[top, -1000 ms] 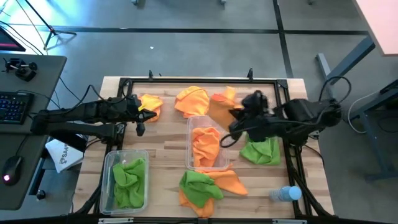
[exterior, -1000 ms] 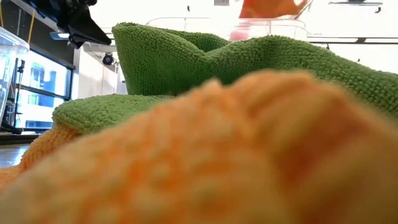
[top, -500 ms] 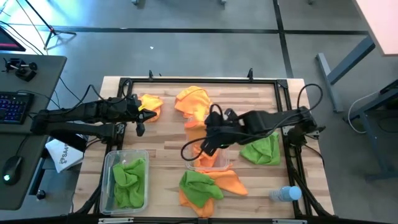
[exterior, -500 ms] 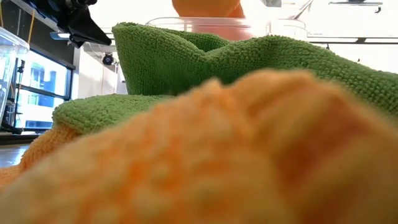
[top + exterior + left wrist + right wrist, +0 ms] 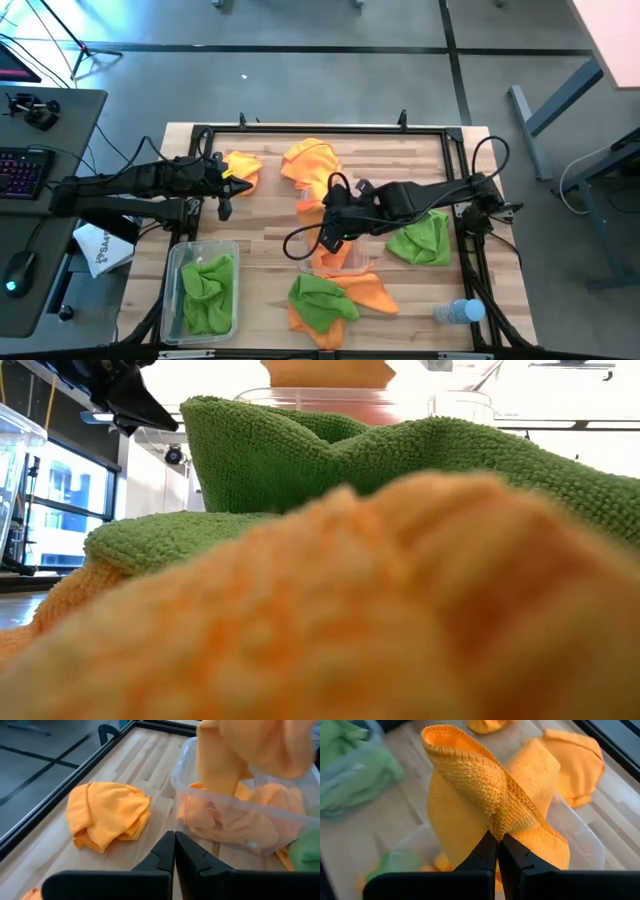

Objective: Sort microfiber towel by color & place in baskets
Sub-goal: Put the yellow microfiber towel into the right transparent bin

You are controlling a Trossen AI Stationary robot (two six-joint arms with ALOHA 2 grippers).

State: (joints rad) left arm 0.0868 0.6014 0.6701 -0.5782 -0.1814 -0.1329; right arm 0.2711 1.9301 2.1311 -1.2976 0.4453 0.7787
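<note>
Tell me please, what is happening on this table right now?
The robot is sorting small microfiber cloths by colour into two clear plastic bins. The right gripper is shut on an orange microfiber towel and holds it above the middle clear bin, which already holds orange cloths. The left gripper waits, shut, near the table's back left, beside another orange cloth. The second clear bin, at front left, holds green cloths. Several green and orange cloths lie loose on the wooden table.

An orange towel [image 5: 485,800] hangs bunched, pinched in the right tool [image 5: 497,842] over the centre basket [image 5: 200,815], which holds orange cloths. The left basket [image 5: 176,262] holds green cloths [image 5: 208,290]. Other orange towels [image 5: 310,160] and green towels [image 5: 420,243] lie loose on the tabletop [image 5: 265,230].
</note>
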